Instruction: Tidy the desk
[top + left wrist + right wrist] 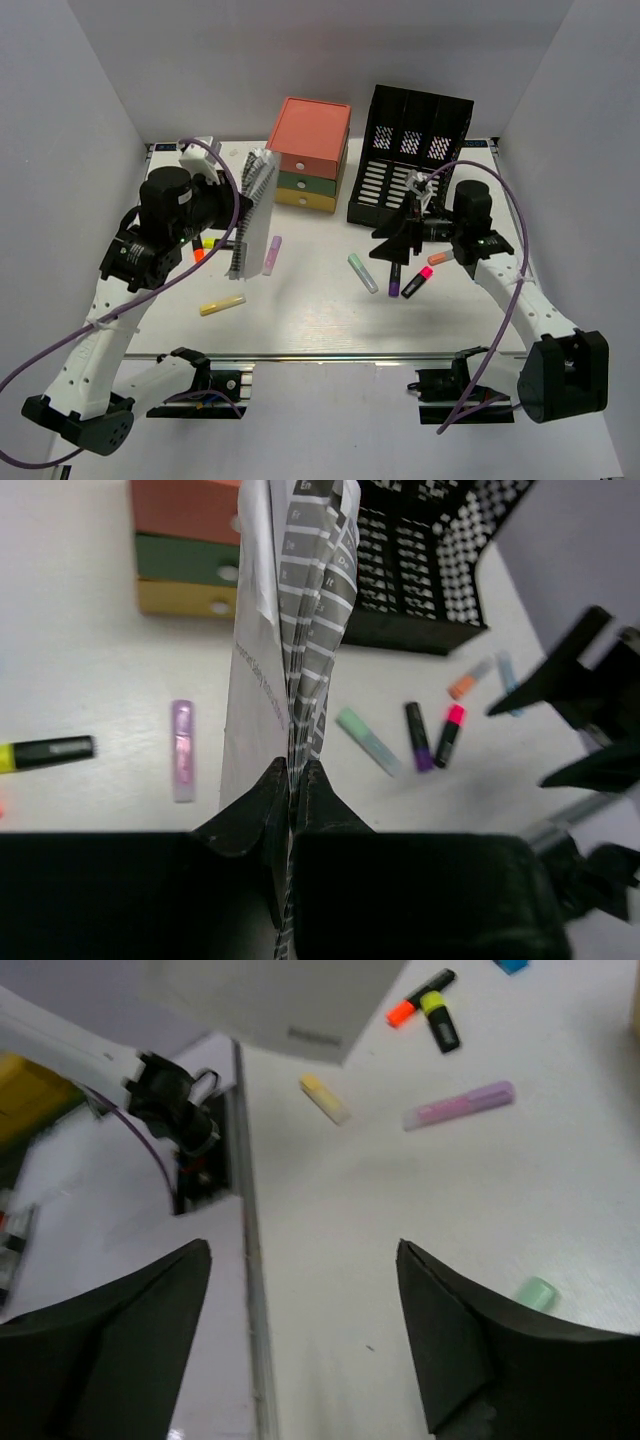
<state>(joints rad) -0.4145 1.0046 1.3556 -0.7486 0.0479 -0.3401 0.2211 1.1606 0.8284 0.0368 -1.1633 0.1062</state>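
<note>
White booklet (pixel 300 610) pinched in L tool (pixel 297 775), top cut off; R tool (pixel 302 1252) wide open, empty.

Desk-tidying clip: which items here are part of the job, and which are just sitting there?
Part of the job: desk; booklet clamped in the left gripper's jaws; yellow highlighter, lilac highlighter, green highlighter, purple highlighter, pink highlighter, orange highlighter; probably the drawer box and file rack as destinations.
Just there: purple cable; metal rail.
</note>
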